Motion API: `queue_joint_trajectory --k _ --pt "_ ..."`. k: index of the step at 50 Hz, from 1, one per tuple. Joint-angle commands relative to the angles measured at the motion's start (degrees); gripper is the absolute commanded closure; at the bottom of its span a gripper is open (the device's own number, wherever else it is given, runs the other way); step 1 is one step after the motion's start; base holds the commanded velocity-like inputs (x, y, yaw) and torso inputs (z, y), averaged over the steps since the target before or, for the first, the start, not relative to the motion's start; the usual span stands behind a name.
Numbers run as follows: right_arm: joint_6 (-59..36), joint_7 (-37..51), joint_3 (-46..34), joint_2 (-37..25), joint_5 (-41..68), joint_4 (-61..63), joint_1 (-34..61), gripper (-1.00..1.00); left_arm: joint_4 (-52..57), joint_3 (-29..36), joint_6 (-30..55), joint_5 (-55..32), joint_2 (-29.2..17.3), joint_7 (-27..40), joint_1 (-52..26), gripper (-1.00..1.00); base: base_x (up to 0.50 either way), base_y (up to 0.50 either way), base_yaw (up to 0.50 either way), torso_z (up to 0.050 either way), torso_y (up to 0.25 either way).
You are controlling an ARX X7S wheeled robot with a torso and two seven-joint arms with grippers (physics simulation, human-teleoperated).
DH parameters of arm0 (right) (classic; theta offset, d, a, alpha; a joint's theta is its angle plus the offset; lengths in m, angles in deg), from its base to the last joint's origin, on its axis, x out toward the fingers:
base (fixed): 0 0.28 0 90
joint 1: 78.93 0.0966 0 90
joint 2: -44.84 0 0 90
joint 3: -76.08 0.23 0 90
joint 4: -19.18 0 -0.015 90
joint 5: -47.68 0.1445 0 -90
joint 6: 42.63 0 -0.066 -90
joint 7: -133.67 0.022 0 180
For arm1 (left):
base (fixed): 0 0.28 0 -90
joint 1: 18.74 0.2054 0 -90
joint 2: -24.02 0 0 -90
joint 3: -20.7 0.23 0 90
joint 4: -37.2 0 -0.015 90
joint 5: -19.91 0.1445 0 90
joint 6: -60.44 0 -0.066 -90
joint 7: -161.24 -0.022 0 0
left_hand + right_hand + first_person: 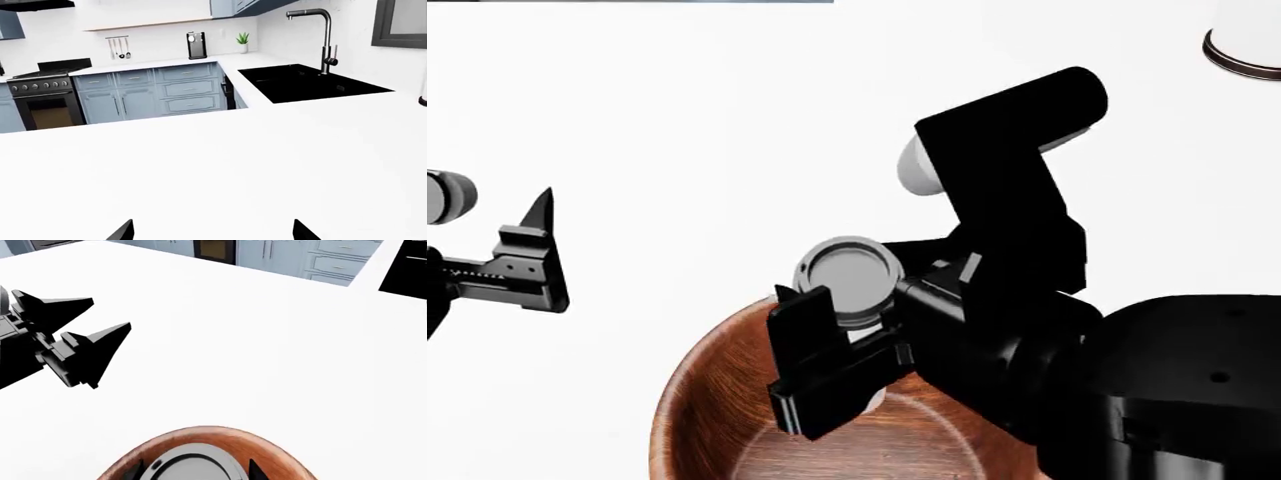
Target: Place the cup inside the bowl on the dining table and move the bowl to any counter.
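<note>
The reddish-brown wooden bowl (701,385) sits on the white dining table (694,120) at the near edge of the head view. The cream cup with its grey lid (849,270) hangs upright over the bowl's far side, and my right gripper (851,300) is shut on it. In the right wrist view the lid (193,465) fills the gap between the two fingertips (254,468), with the bowl's rim (213,435) just beyond. My left gripper (541,250) stands open over bare table to the left of the bowl, its fingertips (123,231) wide apart with nothing between them.
A dark-rimmed round object (1244,55) lies at the table's far right. Beyond the table are a black sink (313,82) with a tall faucet (323,35), blue-grey cabinets (160,90) and a stove (47,95).
</note>
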Motion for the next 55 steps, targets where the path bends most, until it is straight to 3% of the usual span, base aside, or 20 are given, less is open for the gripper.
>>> queue_joint_trajectory --k 1,23,24,37,55 --pt "-0.6 0.2 -1.8 -0.3 -1.5 0.8 -3.6 1.00 0.3 0.2 0.0 -0.1 0.0 0.1 0.1 -1.00 0.00 0.00 0.00 0.000 0.000" --pt "0.5 -2.9 -4.9 4.6 -3.6 -7.2 -9.6 1.00 0.2 0.8 -0.5 -0.2 0.3 -0.4 0.2 -1.00 0.00 0.00 0.00 0.000 0.000" --pt "0.4 -2.7 -4.8 4.4 -3.5 -7.0 -9.4 -1.00 0.1 0.8 -0.6 -0.1 0.3 -0.5 0.3 -1.00 0.00 0.00 0.00 0.000 0.000" --pt "-0.1 -1.9 -3.5 3.0 -2.8 -4.9 -7.5 -1.00 0.0 1.2 -0.7 -0.1 0.5 -0.6 0.1 -1.00 0.00 0.00 0.00 0.000 0.000" --pt "-3.8 0.0 1.8 -1.8 0.8 -4.3 3.1 -1.00 -0.3 1.9 -0.8 0.3 1.0 -0.4 -0.1 -1.00 0.00 0.00 0.00 0.000 0.000"
